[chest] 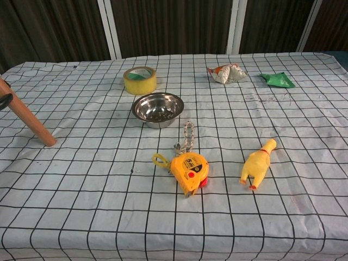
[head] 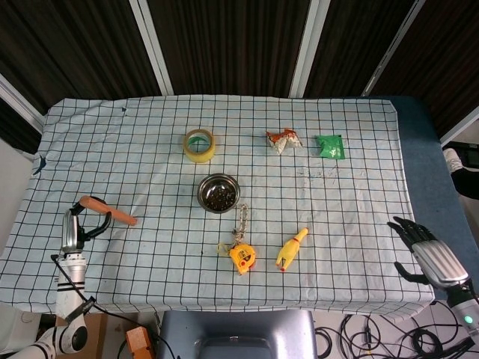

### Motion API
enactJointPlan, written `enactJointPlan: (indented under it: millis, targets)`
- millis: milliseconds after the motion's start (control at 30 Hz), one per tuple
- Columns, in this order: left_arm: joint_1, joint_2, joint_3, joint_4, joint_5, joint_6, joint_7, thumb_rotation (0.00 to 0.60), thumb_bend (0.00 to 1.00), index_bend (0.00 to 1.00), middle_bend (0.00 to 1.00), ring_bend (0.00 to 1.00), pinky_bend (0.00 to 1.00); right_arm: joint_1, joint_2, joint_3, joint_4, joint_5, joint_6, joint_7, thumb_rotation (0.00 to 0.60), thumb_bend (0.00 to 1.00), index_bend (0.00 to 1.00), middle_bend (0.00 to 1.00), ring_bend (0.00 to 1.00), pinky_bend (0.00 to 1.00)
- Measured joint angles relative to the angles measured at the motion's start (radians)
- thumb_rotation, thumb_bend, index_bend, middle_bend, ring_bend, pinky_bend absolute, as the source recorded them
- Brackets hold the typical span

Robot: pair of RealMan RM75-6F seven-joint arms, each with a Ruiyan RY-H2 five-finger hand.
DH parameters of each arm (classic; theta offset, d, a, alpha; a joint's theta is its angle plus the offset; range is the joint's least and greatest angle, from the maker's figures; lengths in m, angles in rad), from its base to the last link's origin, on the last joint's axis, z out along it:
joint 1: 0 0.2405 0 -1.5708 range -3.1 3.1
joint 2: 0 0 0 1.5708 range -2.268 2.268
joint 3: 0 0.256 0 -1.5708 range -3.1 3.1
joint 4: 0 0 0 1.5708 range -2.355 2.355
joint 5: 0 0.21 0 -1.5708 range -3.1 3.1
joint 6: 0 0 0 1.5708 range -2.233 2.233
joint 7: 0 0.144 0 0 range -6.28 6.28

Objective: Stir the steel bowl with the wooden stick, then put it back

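A: Head view: where's the brown wooden stick (head: pixel 109 210)?

B: At bowl's nine o'clock, grasped by left hand (head: pixel 72 229); tip touching cloth. Light, stiff; hold near the upper end.

A: Right hand (head: pixel 428 253)?

B: Fingers spread, empty.

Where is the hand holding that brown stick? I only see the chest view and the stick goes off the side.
Observer: In the head view the left hand grips the wooden stick at the table's left edge.
Operator: Is the other hand anywhere?
Observer: Yes, the right hand hangs over the table's right edge, fingers spread, holding nothing.
Operator: Is there stuff in the steel bowl?
Observer: From above, the steel bowl shows small dark bits on its bottom.
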Motion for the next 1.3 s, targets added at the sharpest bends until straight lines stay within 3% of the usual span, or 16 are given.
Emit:
enactJointPlan:
  millis: [300,400,533,800,933,1133,1300]
  targets:
    - [0.0,0.01,0.022,0.055,0.033,-0.04,-0.173,0.6,0.45,0.31,0.36,0.18,0.22,-0.006,0.002,0.006,0.008,0.002,0.011,0.015,0.6,0.34,0.0,0.0,0.0,0.12]
    - [-0.002,0.038,0.024,0.02,0.034,-0.085,-0.25,0.6,0.45,0.24,0.32,0.16,0.22,-0.008,-0.001,0.007,0.015,0.005,0.01,0.022,0.6,0.34,0.0,0.0,0.0,0.12]
    - [-0.005,0.093,0.027,-0.069,0.038,-0.127,-0.31,0.6,0.41,0.22,0.3,0.14,0.22,-0.01,-0.006,0.009,0.024,0.01,0.009,0.031,0.6,0.34,0.0,0.0,0.0,0.12]
    - [-0.013,0.172,0.018,-0.188,0.037,-0.182,-0.408,0.6,0.36,0.22,0.32,0.14,0.22,-0.012,-0.012,0.01,0.036,0.009,0.006,0.039,0.6,0.33,0.0,0.0,0.0,0.12]
    - [-0.025,0.204,0.013,-0.226,0.029,-0.244,-0.464,0.6,0.35,0.22,0.39,0.16,0.29,-0.014,-0.017,0.012,0.04,0.013,0.007,0.035,0.6,0.34,0.0,0.0,0.0,0.12]
    - [-0.042,0.212,-0.004,-0.232,0.019,-0.28,-0.544,0.6,0.3,0.46,0.51,0.22,0.34,-0.025,-0.03,0.027,0.044,0.044,0.012,-0.004,0.6,0.33,0.0,0.0,0.0,0.12]
    - [-0.07,0.212,-0.034,-0.232,0.011,-0.323,-0.685,0.6,0.27,0.54,0.54,0.23,0.34,-0.029,-0.029,0.027,0.04,0.039,0.017,-0.007,0.6,0.34,0.0,0.0,0.0,0.12]
